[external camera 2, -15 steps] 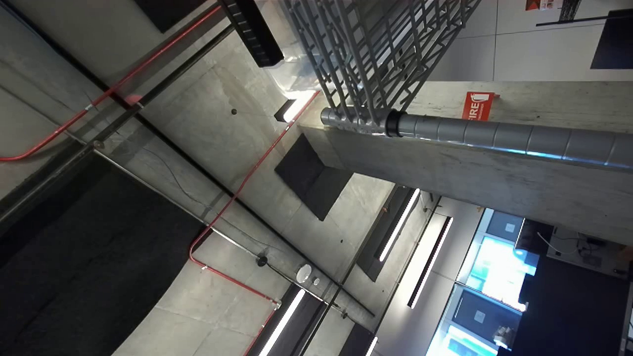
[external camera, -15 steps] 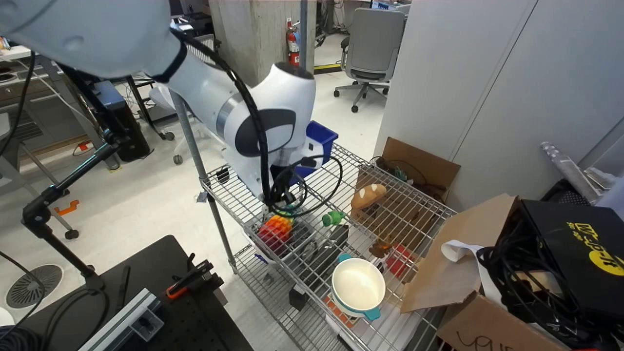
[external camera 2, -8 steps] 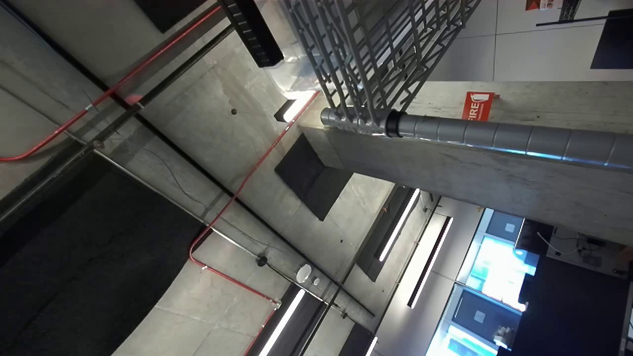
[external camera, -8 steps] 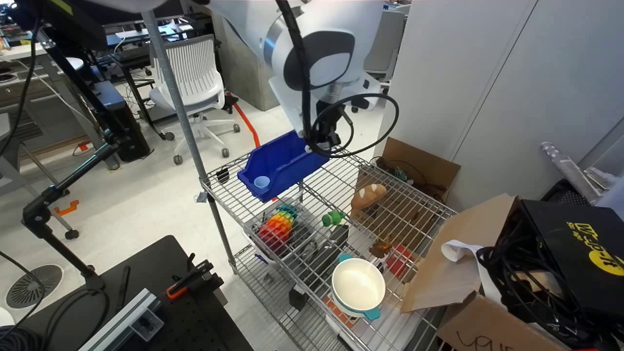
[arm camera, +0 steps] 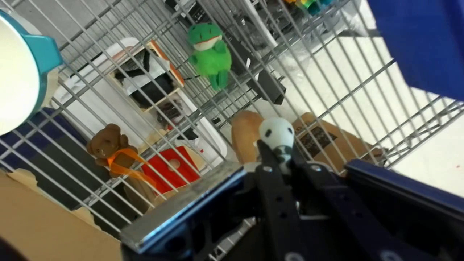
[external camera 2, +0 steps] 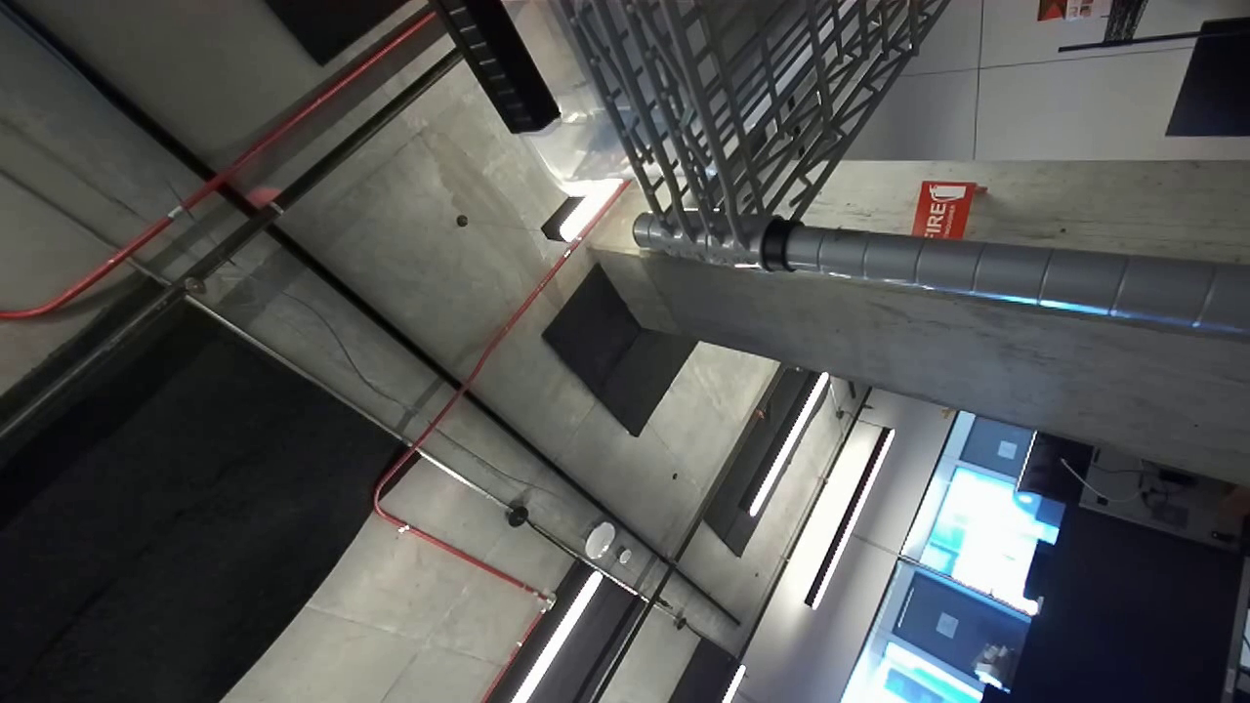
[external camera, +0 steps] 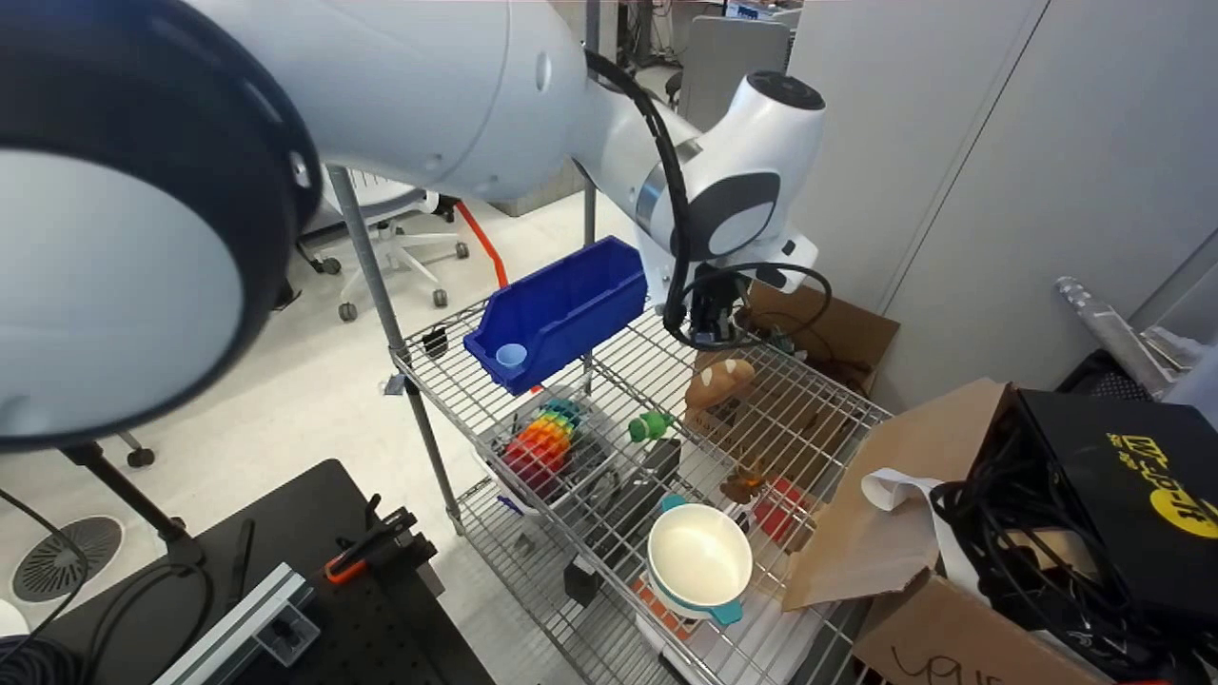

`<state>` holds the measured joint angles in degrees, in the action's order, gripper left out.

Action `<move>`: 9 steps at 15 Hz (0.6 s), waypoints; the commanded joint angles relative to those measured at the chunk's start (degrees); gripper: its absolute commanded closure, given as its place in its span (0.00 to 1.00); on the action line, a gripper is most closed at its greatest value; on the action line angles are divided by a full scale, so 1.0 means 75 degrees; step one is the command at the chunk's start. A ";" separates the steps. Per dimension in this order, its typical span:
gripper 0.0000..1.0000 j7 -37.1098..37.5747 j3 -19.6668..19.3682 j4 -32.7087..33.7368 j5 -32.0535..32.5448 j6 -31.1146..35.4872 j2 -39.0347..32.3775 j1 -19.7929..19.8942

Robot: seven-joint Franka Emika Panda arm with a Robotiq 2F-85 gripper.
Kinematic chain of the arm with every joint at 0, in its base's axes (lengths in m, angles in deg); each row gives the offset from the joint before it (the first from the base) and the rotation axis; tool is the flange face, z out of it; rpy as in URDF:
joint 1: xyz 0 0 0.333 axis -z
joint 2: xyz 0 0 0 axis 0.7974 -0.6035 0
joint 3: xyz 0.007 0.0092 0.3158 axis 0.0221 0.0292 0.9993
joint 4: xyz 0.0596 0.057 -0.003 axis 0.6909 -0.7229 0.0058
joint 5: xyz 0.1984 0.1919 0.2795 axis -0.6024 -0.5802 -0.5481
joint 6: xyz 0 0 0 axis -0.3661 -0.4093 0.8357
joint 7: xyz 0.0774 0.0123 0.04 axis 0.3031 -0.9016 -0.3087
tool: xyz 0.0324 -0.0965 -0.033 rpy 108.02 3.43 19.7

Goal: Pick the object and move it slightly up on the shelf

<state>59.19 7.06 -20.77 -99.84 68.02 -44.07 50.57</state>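
My gripper (arm camera: 279,152) is at the lower middle of the wrist view. Its fingers stand on both sides of a small white toy with black eyes (arm camera: 276,130) and are shut on it. The toy's lower part is hidden between the fingers. In an exterior view my gripper (external camera: 714,328) is over the far right part of the shelf (external camera: 368,257); the toy is hardly visible there. The orange-brown roundish item (external camera: 720,383) lies on the wire tier just below the gripper; in the wrist view this item (arm camera: 245,132) shows beside the toy, partly covered.
A blue bin (external camera: 566,309) with a light-blue cup (external camera: 511,356) stands left of my gripper. A green frog toy (external camera: 650,425), a brown bear (external camera: 742,484) and a white bowl (external camera: 699,555) are on the wire tier. An open cardboard box (external camera: 890,495) is at right.
The arm rose from over the tier's left part, passed the blue bin's right end, then moved right and lower to above the orange-brown item. The shelf items have not moved.
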 commanded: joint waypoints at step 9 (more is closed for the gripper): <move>0.97 0.2032 -0.0551 0.4615 0.0686 -0.1773 -0.3385 0.0109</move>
<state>71.09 2.99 2.88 -95.63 60.37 -62.87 50.75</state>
